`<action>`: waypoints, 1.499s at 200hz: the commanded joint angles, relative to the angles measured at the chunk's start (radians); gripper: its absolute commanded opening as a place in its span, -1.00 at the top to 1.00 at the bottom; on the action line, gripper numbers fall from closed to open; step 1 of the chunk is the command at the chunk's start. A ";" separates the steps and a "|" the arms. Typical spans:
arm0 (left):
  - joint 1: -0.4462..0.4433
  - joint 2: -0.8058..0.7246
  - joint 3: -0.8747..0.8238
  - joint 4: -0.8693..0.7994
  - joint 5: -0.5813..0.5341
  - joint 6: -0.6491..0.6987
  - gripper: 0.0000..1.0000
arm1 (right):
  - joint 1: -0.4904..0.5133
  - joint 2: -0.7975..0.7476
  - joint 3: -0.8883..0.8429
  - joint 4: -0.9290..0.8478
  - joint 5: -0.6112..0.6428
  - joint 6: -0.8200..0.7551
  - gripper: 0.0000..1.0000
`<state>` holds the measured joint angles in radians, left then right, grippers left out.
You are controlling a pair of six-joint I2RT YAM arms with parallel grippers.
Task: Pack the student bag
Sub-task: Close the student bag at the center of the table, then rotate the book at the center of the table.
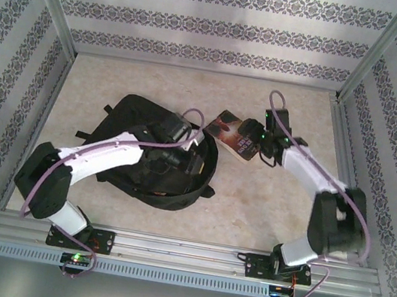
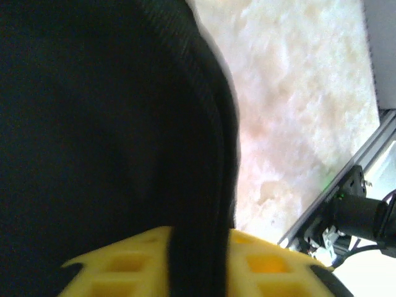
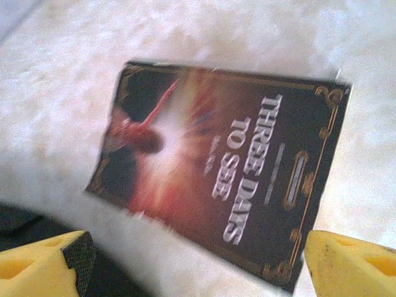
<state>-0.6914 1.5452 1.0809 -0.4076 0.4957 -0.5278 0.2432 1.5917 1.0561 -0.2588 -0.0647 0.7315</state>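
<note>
The student bag [image 1: 134,112], a large black soft backpack, lies left of the table's middle. My left gripper [image 1: 193,145] reaches over its right side. In the left wrist view the yellow fingers [image 2: 124,266] stand on either side of the bag's black rim [image 2: 204,154], and the fabric fills the gap of the left gripper [image 2: 199,241]. A dark book with a red cover picture [image 1: 231,133] lies just right of the bag. My right gripper [image 1: 262,142] is at its right end. In the right wrist view the book [image 3: 229,167] lies just beyond the wide-open right gripper [image 3: 195,260].
The beige table [image 1: 250,203] is walled by patterned panels and aluminium posts [image 1: 54,10]. A metal rail [image 1: 181,251] runs along the near edge with both arm bases. A dark corner of the bag [image 3: 18,223] shows beside the right gripper's left finger.
</note>
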 commanded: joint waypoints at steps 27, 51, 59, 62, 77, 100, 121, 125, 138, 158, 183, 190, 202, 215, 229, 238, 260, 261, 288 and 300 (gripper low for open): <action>-0.027 -0.072 0.053 -0.132 0.039 0.125 -0.48 | -0.065 0.382 0.411 -0.202 0.035 -0.172 -0.82; -0.014 -0.131 0.129 -0.168 -0.017 0.146 -0.65 | -0.071 0.554 0.633 -0.321 -0.023 -0.267 -0.82; -0.002 -0.137 0.156 -0.180 -0.039 0.143 -0.65 | -0.072 0.591 0.674 -0.338 -0.045 -0.295 -0.83; 0.002 -0.137 0.167 -0.184 -0.044 0.139 -0.65 | -0.073 0.605 0.689 -0.350 -0.055 -0.306 -0.83; 0.026 -0.129 0.222 -0.213 -0.081 0.127 -0.65 | -0.074 0.660 0.749 -0.411 -0.077 -0.330 -0.81; 0.064 -0.105 0.279 -0.196 -0.121 0.065 -0.61 | -0.070 0.648 0.678 -0.372 -0.123 -0.326 -0.79; 0.072 -0.036 0.332 -0.135 -0.104 0.002 -0.53 | -0.063 0.597 0.587 -0.327 -0.138 -0.304 -0.75; 0.071 -0.012 0.351 -0.135 -0.092 -0.003 -0.53 | -0.062 0.587 0.575 -0.322 -0.139 -0.299 -0.74; 0.069 0.071 0.420 -0.133 -0.042 -0.050 -0.52 | -0.059 0.547 0.507 -0.295 -0.133 -0.276 -0.73; 0.048 0.172 0.484 -0.062 -0.025 -0.134 -0.60 | -0.058 0.474 0.388 -0.245 -0.126 -0.213 -0.66; -0.008 0.289 0.586 -0.069 -0.193 -0.224 -0.73 | -0.053 0.354 0.188 -0.124 -0.149 -0.099 -0.62; -0.010 0.335 0.623 -0.084 -0.197 -0.267 -0.74 | -0.050 0.323 0.135 -0.090 -0.155 -0.069 -0.61; -0.012 0.415 0.687 -0.123 -0.217 -0.346 -0.81 | -0.050 0.275 0.055 -0.026 -0.187 -0.019 -0.59; -0.017 0.491 0.740 -0.134 -0.219 -0.399 -0.82 | -0.050 0.231 -0.018 0.033 -0.206 0.031 -0.55; -0.022 0.563 0.800 -0.145 -0.218 -0.456 -0.83 | -0.051 0.194 -0.072 0.076 -0.216 0.071 -0.51; -0.032 0.607 0.849 -0.167 -0.241 -0.468 -0.86 | -0.052 0.174 -0.098 0.100 -0.219 0.093 -0.49; -0.034 0.736 1.013 -0.288 -0.299 -0.493 -0.91 | -0.058 0.148 -0.156 0.168 -0.258 0.155 -0.43; -0.034 0.740 1.022 -0.297 -0.304 -0.494 -0.92 | -0.059 0.146 -0.159 0.174 -0.259 0.158 -0.43; -0.029 0.888 1.268 -0.566 -0.456 -0.501 -1.00 | -0.081 0.072 -0.228 0.190 -0.200 0.201 -0.36; -0.024 0.922 1.323 -0.661 -0.508 -0.497 -1.00 | -0.092 0.031 -0.242 0.163 -0.154 0.192 -0.37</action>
<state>-0.7143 2.4119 2.2757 -0.7689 0.1520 -0.9897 0.1635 1.6974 0.8585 -0.0597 -0.2512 0.8688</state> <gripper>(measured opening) 0.998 0.684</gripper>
